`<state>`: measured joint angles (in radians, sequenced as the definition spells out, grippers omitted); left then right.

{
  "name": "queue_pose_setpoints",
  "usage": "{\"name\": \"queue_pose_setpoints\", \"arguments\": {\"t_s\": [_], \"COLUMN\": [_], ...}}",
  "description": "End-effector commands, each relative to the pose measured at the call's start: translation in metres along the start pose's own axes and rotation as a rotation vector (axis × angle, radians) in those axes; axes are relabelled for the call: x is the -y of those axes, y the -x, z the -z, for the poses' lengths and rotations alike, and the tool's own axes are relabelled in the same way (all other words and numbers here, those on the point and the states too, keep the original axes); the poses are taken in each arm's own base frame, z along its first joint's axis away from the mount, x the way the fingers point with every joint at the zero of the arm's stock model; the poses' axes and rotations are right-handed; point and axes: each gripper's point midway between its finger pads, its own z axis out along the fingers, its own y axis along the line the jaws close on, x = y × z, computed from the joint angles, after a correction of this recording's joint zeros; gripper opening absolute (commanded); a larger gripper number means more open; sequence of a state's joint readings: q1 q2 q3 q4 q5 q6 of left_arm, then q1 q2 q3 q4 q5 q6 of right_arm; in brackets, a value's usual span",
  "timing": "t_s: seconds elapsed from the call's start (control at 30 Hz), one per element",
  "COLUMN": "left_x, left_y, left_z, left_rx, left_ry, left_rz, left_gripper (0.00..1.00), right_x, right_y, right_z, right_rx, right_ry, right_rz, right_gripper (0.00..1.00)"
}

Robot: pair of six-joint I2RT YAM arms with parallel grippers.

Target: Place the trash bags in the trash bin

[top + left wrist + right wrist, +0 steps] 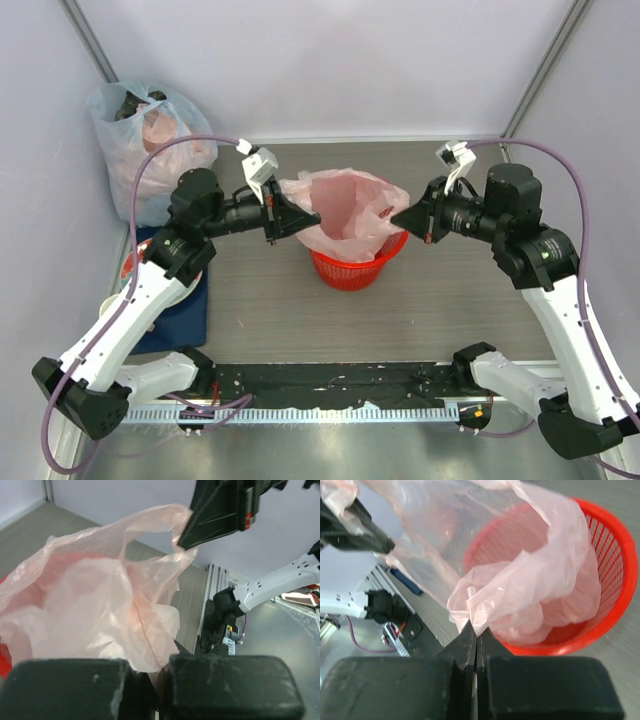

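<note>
The pale-pink trash bag (340,208) sits in the red mesh trash bin (352,268) at the table's middle, its mouth held open above the rim. My left gripper (314,216) is shut on the bag's left edge. My right gripper (396,222) is shut on its right edge. In the left wrist view the bag (100,595) fills about the left half of the frame, pinched between my fingers (225,690), with the right gripper (220,510) opposite. In the right wrist view my gripper (476,632) pinches a bag fold (520,580) just outside the bin's rim (620,570).
A bluish-clear bag with pink lumps (150,140) stands in the back left corner. A patterned plate (128,272) lies on a blue cloth (185,310) at the left, under my left arm. A black rail (330,382) runs along the near edge. Grey walls close in the sides.
</note>
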<state>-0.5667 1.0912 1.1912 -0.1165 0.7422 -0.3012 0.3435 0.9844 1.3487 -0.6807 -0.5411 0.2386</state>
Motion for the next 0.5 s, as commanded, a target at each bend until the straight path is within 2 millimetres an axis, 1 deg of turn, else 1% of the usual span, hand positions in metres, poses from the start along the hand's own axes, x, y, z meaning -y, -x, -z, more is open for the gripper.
{"name": "queue_pose_setpoints", "arguments": {"t_s": [0.0, 0.03, 0.07, 0.1, 0.13, 0.17, 0.2, 0.27, 0.3, 0.33, 0.37, 0.47], "left_x": [-0.007, -0.006, -0.004, -0.005, -0.007, -0.01, -0.015, -0.018, -0.022, -0.025, -0.029, -0.031], "left_y": [-0.05, -0.056, -0.063, -0.076, -0.082, -0.09, -0.102, -0.115, -0.125, -0.129, -0.135, -0.146], "left_z": [0.019, 0.021, 0.023, 0.026, 0.026, 0.028, 0.029, 0.031, 0.032, 0.032, 0.032, 0.033], "left_rx": [-0.128, -0.142, -0.158, -0.177, -0.188, -0.202, -0.222, -0.25, -0.269, -0.277, -0.287, -0.32], "left_ry": [0.023, 0.019, 0.01, 0.015, 0.023, 0.033, 0.049, 0.055, 0.066, 0.078, 0.089, 0.082], "left_rz": [0.092, 0.09, 0.096, 0.106, 0.113, 0.121, 0.119, 0.119, 0.119, 0.125, 0.135, 0.14], "left_gripper": [0.0, 0.0, 0.0, 0.0, 0.0, 0.0, 0.0, 0.0, 0.0, 0.0, 0.0, 0.0], "right_x": [-0.002, 0.001, 0.006, 0.01, 0.014, 0.019, 0.021, 0.031, 0.038, 0.043, 0.049, 0.064], "right_y": [-0.035, -0.046, -0.05, -0.055, -0.063, -0.067, -0.07, -0.079, -0.085, -0.089, -0.099, -0.116], "right_z": [0.023, 0.027, 0.03, 0.032, 0.036, 0.039, 0.042, 0.048, 0.05, 0.051, 0.05, 0.048], "right_rx": [-0.137, -0.177, -0.191, -0.206, -0.24, -0.252, -0.262, -0.306, -0.326, -0.344, -0.372, -0.432], "right_ry": [-0.003, -0.022, -0.048, -0.065, -0.073, -0.094, -0.106, -0.14, -0.165, -0.176, -0.18, -0.2], "right_rz": [0.082, 0.074, 0.081, 0.093, 0.123, 0.144, 0.161, 0.199, 0.209, 0.232, 0.229, 0.232], "right_gripper": [0.01, 0.01, 0.01, 0.01, 0.01, 0.01, 0.01, 0.01, 0.01, 0.01, 0.01, 0.01]}}
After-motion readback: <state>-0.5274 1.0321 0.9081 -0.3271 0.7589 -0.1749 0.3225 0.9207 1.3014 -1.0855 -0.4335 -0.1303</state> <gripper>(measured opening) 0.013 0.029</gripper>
